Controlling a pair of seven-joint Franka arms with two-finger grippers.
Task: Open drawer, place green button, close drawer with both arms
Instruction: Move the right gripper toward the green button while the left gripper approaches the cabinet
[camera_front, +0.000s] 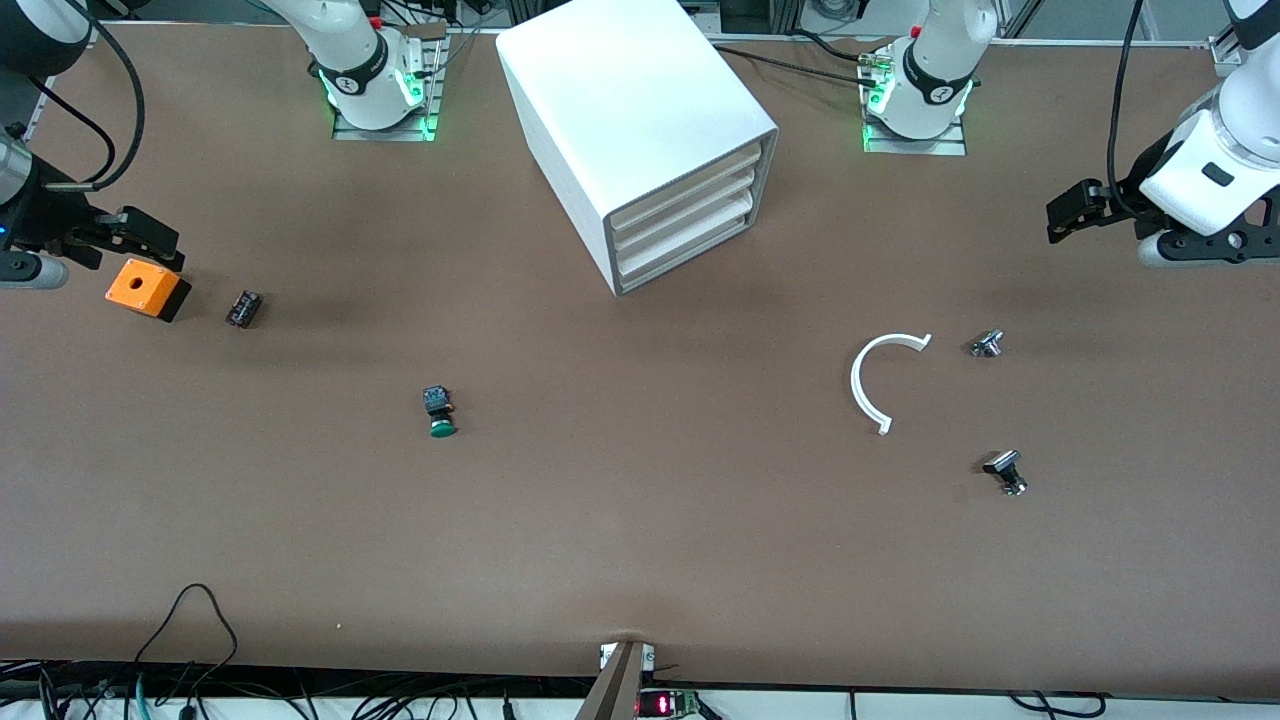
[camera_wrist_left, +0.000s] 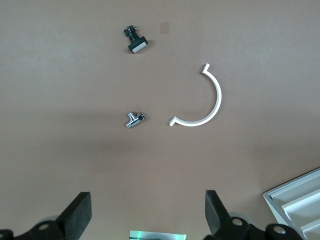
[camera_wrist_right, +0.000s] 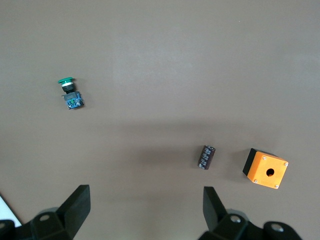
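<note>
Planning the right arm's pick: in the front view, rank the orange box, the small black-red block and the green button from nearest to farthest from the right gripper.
1. orange box, just beside the right gripper
2. black-red block, toward the cabinet
3. button, farthest, nearer the front camera

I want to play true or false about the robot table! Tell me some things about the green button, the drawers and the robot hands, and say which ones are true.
1. The green button is lying on the table. True.
2. The bottom drawer of the white cabinet is pulled open. False: all three drawers look pushed in.
3. The left gripper has its fingers open and holds nothing. True.
4. The right gripper is squeezing the button. False: it is open and empty, up over the table near the orange box.
5. The white curved piece lies toward the left arm's end of the table. True.
6. The orange box sits on top of the cabinet. False: it rests on the table.
</note>
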